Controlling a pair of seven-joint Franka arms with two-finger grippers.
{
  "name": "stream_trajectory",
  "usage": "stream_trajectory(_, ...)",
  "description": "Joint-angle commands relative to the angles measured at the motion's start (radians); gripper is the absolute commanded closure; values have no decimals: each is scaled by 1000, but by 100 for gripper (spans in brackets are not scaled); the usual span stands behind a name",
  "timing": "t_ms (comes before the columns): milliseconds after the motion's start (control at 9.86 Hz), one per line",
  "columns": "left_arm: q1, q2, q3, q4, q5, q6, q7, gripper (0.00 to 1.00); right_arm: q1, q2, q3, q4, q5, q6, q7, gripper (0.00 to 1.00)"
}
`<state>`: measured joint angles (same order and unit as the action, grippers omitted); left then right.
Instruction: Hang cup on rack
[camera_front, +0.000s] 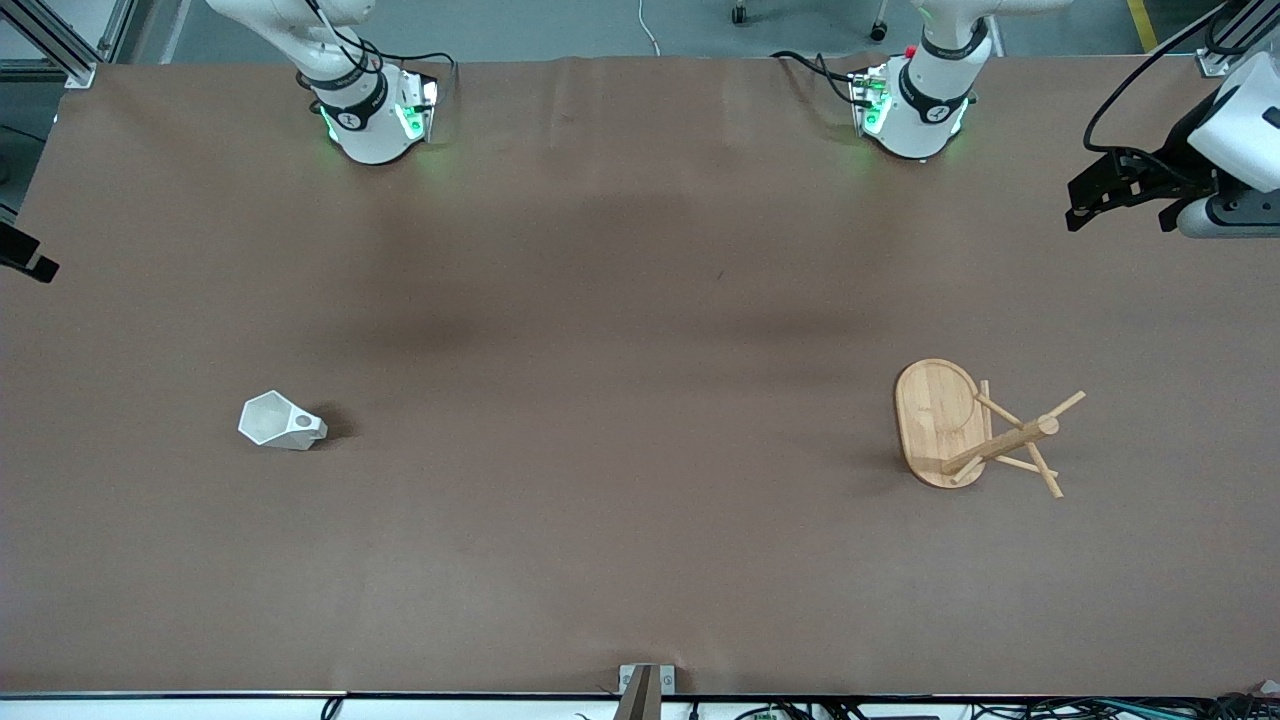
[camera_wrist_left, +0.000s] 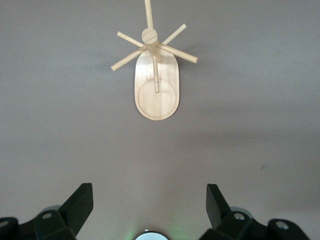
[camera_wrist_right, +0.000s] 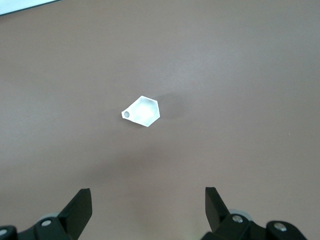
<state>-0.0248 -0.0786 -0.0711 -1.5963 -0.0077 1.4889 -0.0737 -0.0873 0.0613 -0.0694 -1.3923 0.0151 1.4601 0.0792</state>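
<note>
The white faceted cup (camera_front: 280, 421) rests on the brown table toward the right arm's end, its handle with the round hole pointing toward the table's middle. It also shows in the right wrist view (camera_wrist_right: 143, 111). The bamboo rack (camera_front: 940, 420) stands on its oval base toward the left arm's end, with bare pegs. It also shows in the left wrist view (camera_wrist_left: 156, 95). My left gripper (camera_front: 1120, 205) (camera_wrist_left: 150, 192) is open and empty, high over the table's edge and well away from the rack. My right gripper (camera_wrist_right: 148, 195) is open and empty, high above the cup.
The brown table cover (camera_front: 620, 330) holds only the cup and the rack. The two arm bases (camera_front: 375, 110) (camera_front: 915, 105) stand along the table's edge farthest from the front camera. A small metal bracket (camera_front: 645, 680) sits at the nearest edge.
</note>
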Motion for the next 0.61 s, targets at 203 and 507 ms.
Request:
stream_trajectory(203, -1, 8, 2, -30, -6, 7, -9, 0, -19, 6, 8, -10, 2, 3, -24, 0)
stream_trajectory(507, -1, 13, 2, -28, -8, 7, -9, 0, -37, 64, 7, -185, 0, 203, -55, 0)
